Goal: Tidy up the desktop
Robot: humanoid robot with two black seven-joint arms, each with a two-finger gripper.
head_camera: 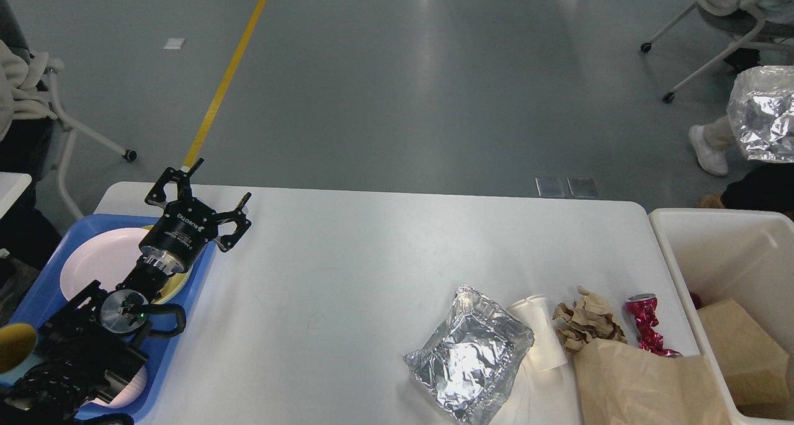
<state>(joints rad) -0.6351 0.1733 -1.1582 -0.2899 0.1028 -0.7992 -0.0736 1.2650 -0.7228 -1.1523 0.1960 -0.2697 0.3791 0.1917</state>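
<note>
The white surface [347,263] carries crumpled foil [468,360], a cup [541,338] and brown paper [645,381]; the left pincer [218,196] hovers spread apart, the right seemingly out of sight.

Only legible txt: "ROBOTIQ" on left gripper [221,192] body; smaller print there unreadable.

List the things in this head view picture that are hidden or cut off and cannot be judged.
- Right gripper: not in the head view; only the foil sheet at the right edge shows, itself cut off there.
- White bin: cropped by the right and bottom edges, so its contents show only partly.
- Brown paper bag on the desktop: cut off by the bottom edge.
- Plates in the blue tray: partly covered by the left arm, whose left gripper is open.
</note>
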